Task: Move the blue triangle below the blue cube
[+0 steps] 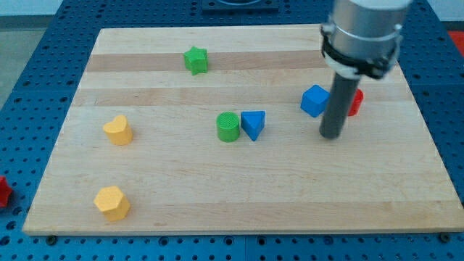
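my tip [331, 135], a bare rod holding nothing, is moving just in front and slightly right of the blue plastic cube [315, 100], while the small blue plastic triangle [253, 124], touching the green cylinder [228, 127], looks light, rigid and slippery, best pushed on its left face.

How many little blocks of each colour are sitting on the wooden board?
Green: 2, a star and a cylinder
Blue: 2, a triangle and a cube
Yellow: 2
Red: 1, partly hidden behind the rod
Total: 7
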{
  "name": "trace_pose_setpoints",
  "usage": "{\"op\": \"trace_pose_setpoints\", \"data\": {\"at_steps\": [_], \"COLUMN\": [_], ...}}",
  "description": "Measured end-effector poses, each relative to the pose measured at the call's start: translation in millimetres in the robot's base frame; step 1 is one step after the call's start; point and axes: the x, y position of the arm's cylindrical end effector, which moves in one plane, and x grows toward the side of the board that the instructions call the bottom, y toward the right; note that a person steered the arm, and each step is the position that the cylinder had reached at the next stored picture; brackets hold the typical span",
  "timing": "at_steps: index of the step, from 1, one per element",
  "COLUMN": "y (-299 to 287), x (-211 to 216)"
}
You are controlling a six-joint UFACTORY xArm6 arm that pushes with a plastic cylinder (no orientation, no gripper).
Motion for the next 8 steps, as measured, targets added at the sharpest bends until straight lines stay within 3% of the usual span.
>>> {"op": "trace_pose_setpoints", "data": {"at_steps": [1,2,4,7,8], "y": [-124.4,-207.7,-147.7,-36.2,-125.7], "x": [12.8,12.8,-37.2,-26.3,-8.9]}}
